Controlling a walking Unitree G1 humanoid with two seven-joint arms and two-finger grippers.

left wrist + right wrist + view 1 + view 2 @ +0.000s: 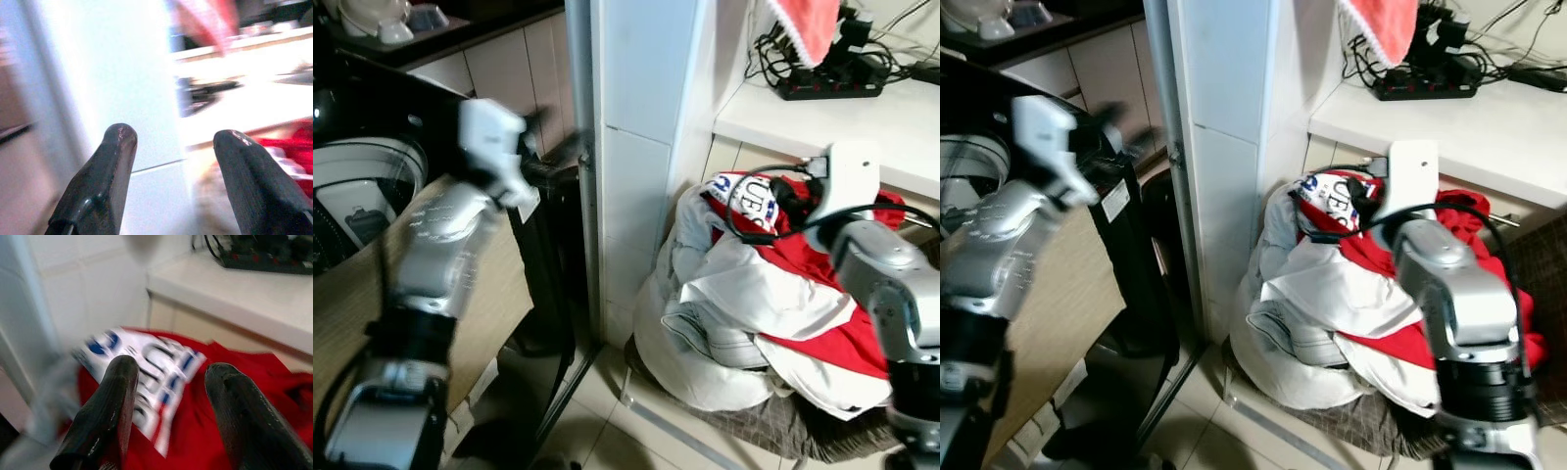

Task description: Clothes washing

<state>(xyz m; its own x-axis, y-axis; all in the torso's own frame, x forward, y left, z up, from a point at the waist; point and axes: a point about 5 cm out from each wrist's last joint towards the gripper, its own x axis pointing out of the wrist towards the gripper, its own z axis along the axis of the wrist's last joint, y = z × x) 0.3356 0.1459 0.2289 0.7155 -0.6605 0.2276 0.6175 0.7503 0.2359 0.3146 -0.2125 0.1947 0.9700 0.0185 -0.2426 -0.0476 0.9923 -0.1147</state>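
The right gripper (168,396) hangs open and empty just above the clothes (754,294). The left gripper (178,166), also open and empty, is farther off by the washer (362,196).

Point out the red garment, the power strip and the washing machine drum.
red garment (822,338): left eye view, on its lower red fold.
power strip (832,86): left eye view, on its black body.
washing machine drum (362,181): left eye view, on its pale rim.

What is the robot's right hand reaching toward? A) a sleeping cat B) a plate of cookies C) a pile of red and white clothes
C: the right hand, fingers apart, hangs just above the pile of red and white clothes heaped on a cushioned chair under the white shelf.
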